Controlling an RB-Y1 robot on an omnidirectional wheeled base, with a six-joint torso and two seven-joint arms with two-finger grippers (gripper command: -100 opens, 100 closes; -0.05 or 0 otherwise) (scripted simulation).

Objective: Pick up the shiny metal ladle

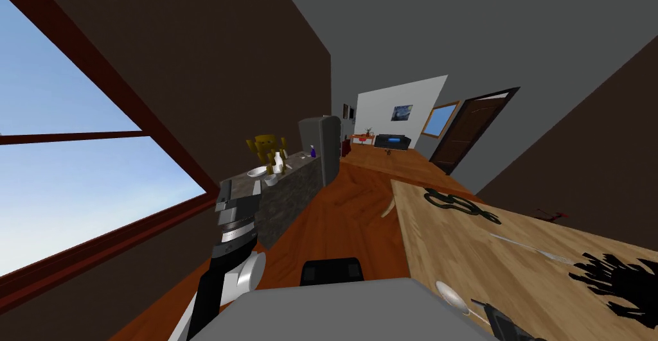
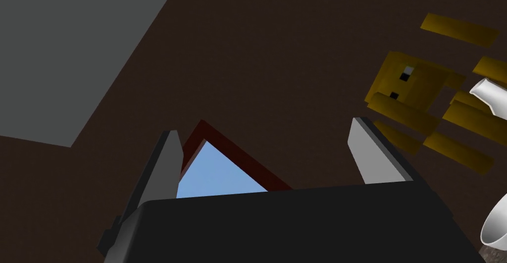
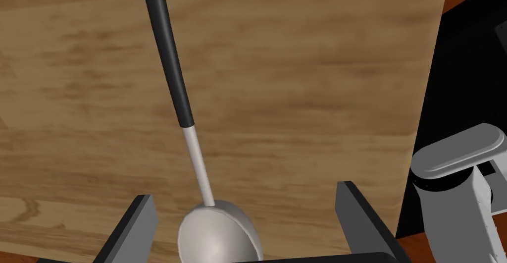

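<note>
Ladle (image 3: 218,235), pale grey bowl with a black handle, lies flat on the wooden worktop (image 3: 322,77). Its bowl sits between the wide-spread fingers of the right tool (image 3: 245,195), with a gap on each side. Left tool (image 2: 265,131) is also spread wide, raised well apart from the worktop.

A home's kitchen end: a wooden table (image 1: 450,253) with cutlery (image 1: 528,246) lies under the right gripper (image 3: 245,190), a stone counter (image 1: 290,192) with white dishes (image 1: 257,171) stands ahead of the left gripper (image 2: 265,126), a grey fridge (image 1: 321,148), sofa (image 1: 392,140) and painting (image 1: 402,112) beyond.
</note>
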